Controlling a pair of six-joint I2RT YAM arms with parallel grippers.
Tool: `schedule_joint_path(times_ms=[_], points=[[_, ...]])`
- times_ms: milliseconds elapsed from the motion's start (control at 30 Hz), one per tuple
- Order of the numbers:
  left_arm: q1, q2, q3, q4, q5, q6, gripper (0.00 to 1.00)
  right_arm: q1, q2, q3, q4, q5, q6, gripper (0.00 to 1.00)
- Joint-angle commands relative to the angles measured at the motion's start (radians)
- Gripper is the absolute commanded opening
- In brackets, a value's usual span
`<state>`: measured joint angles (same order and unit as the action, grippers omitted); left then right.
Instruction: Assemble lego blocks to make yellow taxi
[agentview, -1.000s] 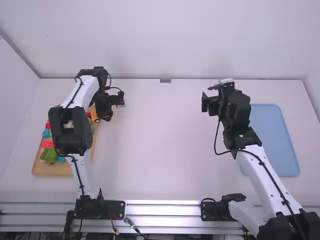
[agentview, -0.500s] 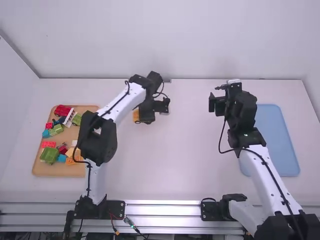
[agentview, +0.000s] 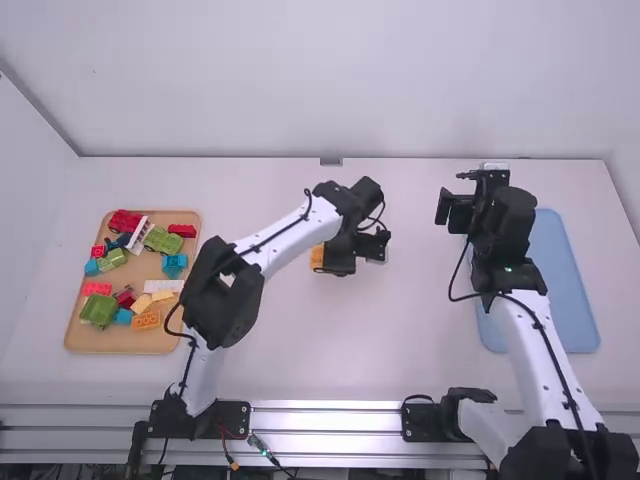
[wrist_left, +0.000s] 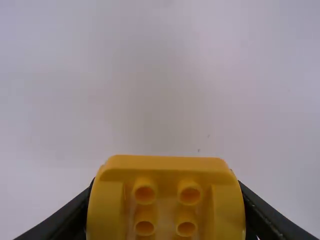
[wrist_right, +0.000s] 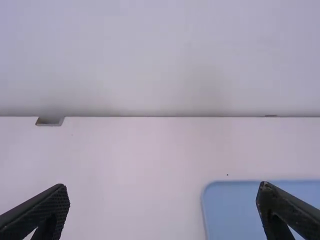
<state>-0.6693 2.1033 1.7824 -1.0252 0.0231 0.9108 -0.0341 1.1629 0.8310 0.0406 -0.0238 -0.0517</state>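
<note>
Mid-frame, the left claw (agentview: 340, 263) pinches a smooth, round-studded yellow block (wrist_left: 165, 172); upper right, the right claw (agentview: 455, 212) gapes.

- Place: a robotics lab or similar test bay, judged by its fittings.
- Arms, two: left arm (agentview: 285, 238) and right arm (agentview: 532, 345), white links, black joints, based at the near edge of a white table (agentview: 400, 350).
- Rails (agentview: 325, 422), bare metal, ran along that edge, with two black plates (agentview: 232, 419) (agentview: 424, 422).
- Cables, black, trailed along both arms.
- Wires (agentview: 228, 450), thin, some red, lay exposed by the left plate.
- Walls: back wall (agentview: 330, 75) and side wall (agentview: 35, 220), plain and pale, closed in the table.
- Trays, two: tan tray (agentview: 76, 338) with toy blocks (agentview: 98, 310), left; blue tray (agentview: 570, 290), right; laid out like a trial station.
</note>
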Motion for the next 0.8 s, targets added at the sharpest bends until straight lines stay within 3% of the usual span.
schedule_joint_path(times_ms=[0, 167, 267, 367, 633, 767], points=[[-0.031, -0.032, -0.040, 0.027, 0.047, -0.069, 0.19, -0.023, -0.002, 0.037, -0.003, -0.042, 0.011, 0.99], [-0.043, -0.031, -0.117, 0.132, 0.066, -0.207, 0.32, -0.059, -0.016, 0.037, 0.000, -0.087, 0.011, 0.99], [-0.042, -0.031, -0.167, 0.171, 0.029, -0.205, 0.32, -0.070, -0.024, 0.037, 0.002, -0.089, 0.011, 0.99], [-0.031, -0.031, -0.233, 0.232, -0.050, -0.208, 0.39, -0.067, -0.026, 0.037, 0.009, -0.088, 0.010, 0.99], [-0.030, -0.031, -0.350, 0.352, -0.059, -0.203, 0.47, -0.031, -0.026, 0.037, 0.022, -0.088, 0.010, 0.99], [-0.034, -0.031, -0.332, 0.326, -0.033, -0.204, 0.78, -0.012, -0.026, 0.037, 0.027, -0.082, -0.008, 0.99]])
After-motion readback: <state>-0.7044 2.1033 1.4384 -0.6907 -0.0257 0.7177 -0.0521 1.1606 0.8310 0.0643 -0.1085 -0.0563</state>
